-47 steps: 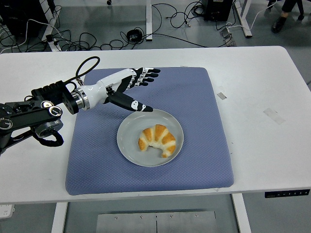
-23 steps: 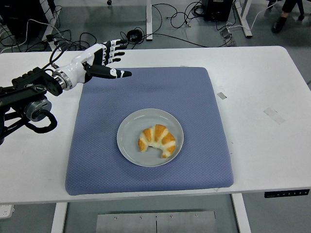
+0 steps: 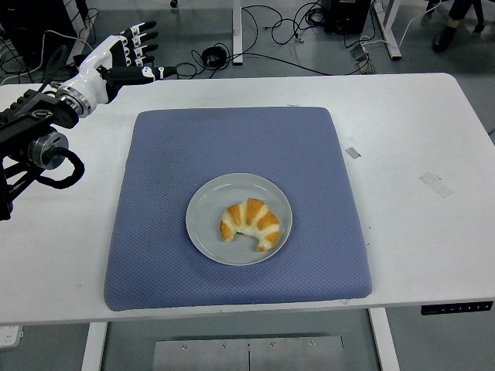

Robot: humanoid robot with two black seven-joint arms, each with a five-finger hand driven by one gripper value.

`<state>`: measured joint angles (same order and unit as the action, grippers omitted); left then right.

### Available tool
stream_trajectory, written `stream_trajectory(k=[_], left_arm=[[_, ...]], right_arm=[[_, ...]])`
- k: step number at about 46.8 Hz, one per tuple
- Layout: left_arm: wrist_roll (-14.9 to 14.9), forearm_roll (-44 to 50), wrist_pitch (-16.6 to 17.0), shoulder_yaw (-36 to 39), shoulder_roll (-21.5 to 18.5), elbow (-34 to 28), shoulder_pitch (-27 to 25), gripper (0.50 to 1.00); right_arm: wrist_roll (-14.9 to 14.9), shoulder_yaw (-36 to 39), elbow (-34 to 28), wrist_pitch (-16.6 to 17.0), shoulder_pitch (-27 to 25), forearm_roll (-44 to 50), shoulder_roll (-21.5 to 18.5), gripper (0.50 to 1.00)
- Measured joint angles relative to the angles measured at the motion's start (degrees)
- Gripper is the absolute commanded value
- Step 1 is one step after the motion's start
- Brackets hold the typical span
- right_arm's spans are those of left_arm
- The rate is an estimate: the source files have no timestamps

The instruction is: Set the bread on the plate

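Bread point(image 3: 250, 224): one croissant, golden with pale bands, lying on the plate point(image 3: 206, 202), slightly toward the plate's near right part; nothing else touches it.

Plate: round, grey, resting on the mat point(image 3: 309, 154), about midway between the mat's left and right sides and toward its near half.

Mat: blue, textured, roughly square, lying flat on the bench point(image 3: 418, 131); it covers the bench's middle and reaches almost to the near edge.

Bench: white top; two small pale tape marks point(image 3: 353, 152) to the right of the mat, one just beside it, the other point(image 3: 436, 183) farther right.

Left hand point(image 3: 124, 52): white and black, above the bench's far left corner, well apart from the mat and the plate. Fingers point(image 3: 143, 35) extended and spread, thumb pointing right; they hold nothing.

Left arm point(image 3: 35, 135): black, entering from the left edge, with a looped cable beside the joint, over the bench left of the mat.

Floor point(image 3: 271, 46): grey, beyond the bench's far edge, strewn with black cables point(image 3: 209, 56); bench legs and a dark box stand there. A person's shoe point(image 3: 446, 36) shows at the top right corner.
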<state>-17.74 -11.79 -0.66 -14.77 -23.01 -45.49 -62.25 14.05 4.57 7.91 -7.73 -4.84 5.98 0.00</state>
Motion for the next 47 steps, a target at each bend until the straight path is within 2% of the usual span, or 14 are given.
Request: stream_trajectory(k=[8,18,47], left_arm=[[0.0,1.2,-0.2,-2.2,0.5,2.3,0.8,0.958],[0.0,2.5,-0.2,-4.9,0.6,2.4,1.3,0.958],[-0.1,2.9,-0.2,-6.1,0.2,5.2,1.3,0.958]], right_arm=[[0.0,0.0,0.0,0.0,0.0,0.0,0.0,1.000],[0.0,0.0,0.0,0.0,0.0,0.0,0.0,1.000],[0.0,0.2,0.8,0.0,0.3,0.0,0.0,1.000]])
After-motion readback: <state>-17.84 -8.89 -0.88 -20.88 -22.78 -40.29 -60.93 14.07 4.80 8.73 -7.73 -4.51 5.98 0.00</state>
